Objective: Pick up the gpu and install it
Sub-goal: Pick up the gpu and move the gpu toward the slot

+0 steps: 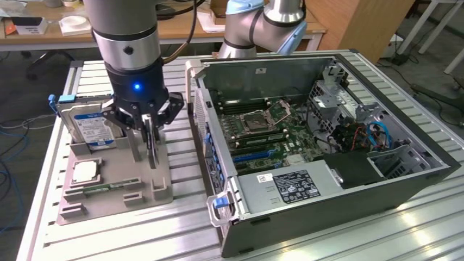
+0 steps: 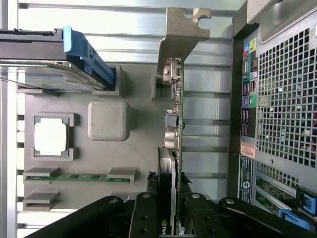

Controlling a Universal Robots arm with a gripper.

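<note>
While the gripper (image 1: 149, 130) pinches the upright gpu (image 2: 177, 124) at its slot in the grey tray (image 1: 108, 198) beside the computer case (image 1: 326, 217), a square grip and straight lift should spare its bracket (image 2: 184, 29).

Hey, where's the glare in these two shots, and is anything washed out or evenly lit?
Exterior view: light glares off the table beside the case. Wrist view: the table slats behind the gpu bracket wash out to white, while the grey tray is evenly lit.
</note>
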